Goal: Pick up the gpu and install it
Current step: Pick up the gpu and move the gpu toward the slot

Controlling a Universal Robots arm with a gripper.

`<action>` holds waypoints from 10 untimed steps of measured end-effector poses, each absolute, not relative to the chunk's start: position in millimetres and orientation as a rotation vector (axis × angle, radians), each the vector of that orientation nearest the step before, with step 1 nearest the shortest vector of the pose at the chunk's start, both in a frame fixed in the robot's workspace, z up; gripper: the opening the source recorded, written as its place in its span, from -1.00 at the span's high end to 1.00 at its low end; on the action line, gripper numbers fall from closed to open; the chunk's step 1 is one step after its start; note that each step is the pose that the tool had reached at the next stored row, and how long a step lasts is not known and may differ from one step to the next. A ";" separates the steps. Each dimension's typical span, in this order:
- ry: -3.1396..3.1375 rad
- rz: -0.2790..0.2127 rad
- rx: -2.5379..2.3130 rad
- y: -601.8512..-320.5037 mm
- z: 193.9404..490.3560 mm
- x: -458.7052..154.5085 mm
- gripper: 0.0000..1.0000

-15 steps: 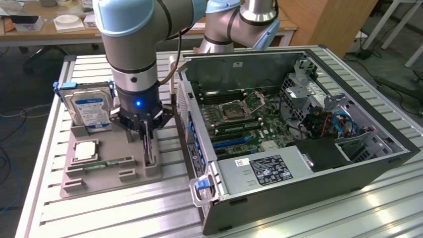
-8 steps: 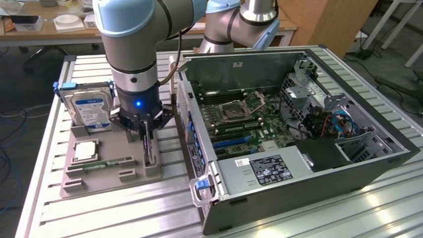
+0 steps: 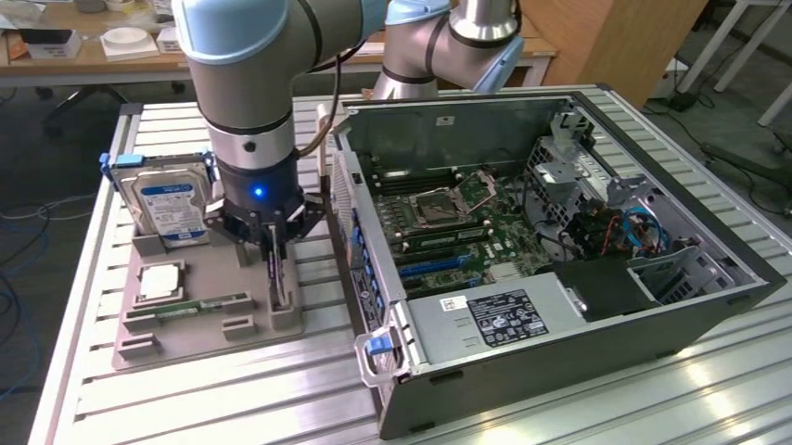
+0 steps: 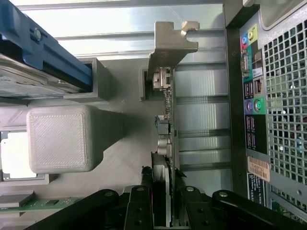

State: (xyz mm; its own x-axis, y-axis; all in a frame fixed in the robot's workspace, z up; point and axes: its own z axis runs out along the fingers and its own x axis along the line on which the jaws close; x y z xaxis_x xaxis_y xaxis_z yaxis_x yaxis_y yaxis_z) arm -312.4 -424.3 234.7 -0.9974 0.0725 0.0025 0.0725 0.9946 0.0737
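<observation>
**Claw clamps the gpu in its holder**

The gpu [image 3: 278, 281] stands on edge in a slot of the grey holder [image 3: 210, 332], with its silvery bracket [image 4: 169, 43] at one end. The claw [image 3: 274, 243] reaches straight down onto it. Its dark fingers [image 4: 139, 206] are pinched against both faces of the card. A hard drive [image 3: 167, 199] stands in the same holder, towards the exterior view's left, and a green memory stick [image 3: 198, 304] lies flat nearby. The open computer case [image 3: 557, 232] lies just beside the holder on the slatted metal counter [image 3: 185, 403].
</observation>
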 end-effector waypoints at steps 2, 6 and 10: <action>3.137 0.116 0.114 -424.6 236.8 -312.4 0.45; 3.137 0.116 0.114 -425.2 242.2 -312.4 0.45; 3.137 0.117 0.114 -425.8 247.9 -312.4 0.45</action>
